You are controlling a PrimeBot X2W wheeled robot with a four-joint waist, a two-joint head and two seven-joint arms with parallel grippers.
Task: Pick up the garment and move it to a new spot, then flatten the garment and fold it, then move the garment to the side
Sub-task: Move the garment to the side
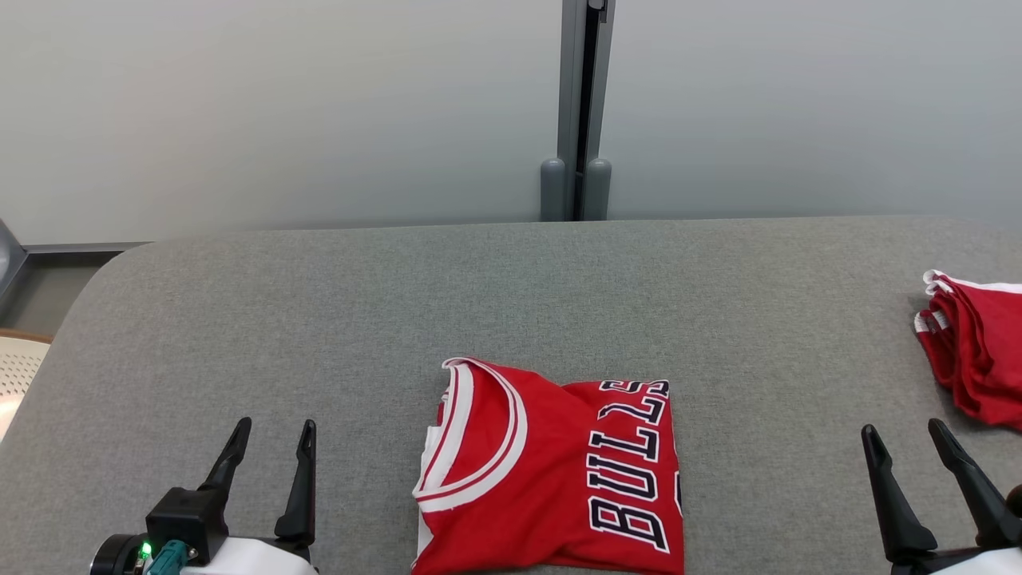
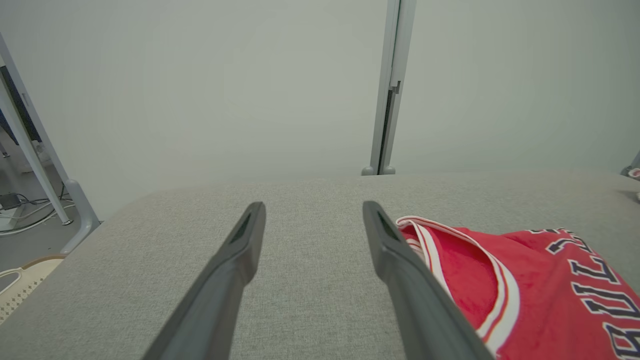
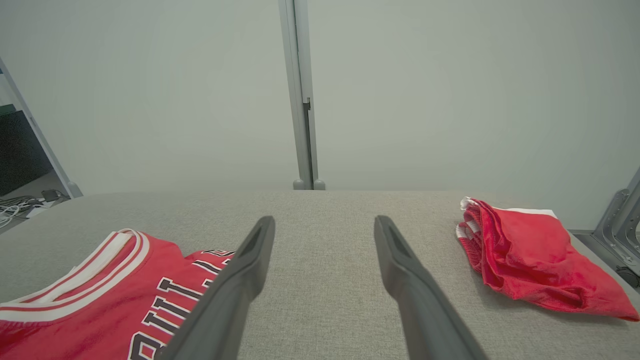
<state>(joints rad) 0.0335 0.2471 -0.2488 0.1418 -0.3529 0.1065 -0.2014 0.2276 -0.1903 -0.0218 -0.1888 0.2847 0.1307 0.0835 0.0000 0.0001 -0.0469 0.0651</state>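
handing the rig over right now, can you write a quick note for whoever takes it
Things: the red Bulls jersey lies folded on the grey table, middle of the near edge. A pile of red garments sits at the table's right end.
Grippers: both open and empty, left gripper to the jersey's left, right gripper to its right.
Done: flattening and folding, by the look of it.
Left: move the jersey to the side.

Right gripper [image 3: 324, 221] hovers spread wide over the grey table [image 3: 325, 295] between jersey [image 3: 95, 305] and red pile [image 3: 525, 257].
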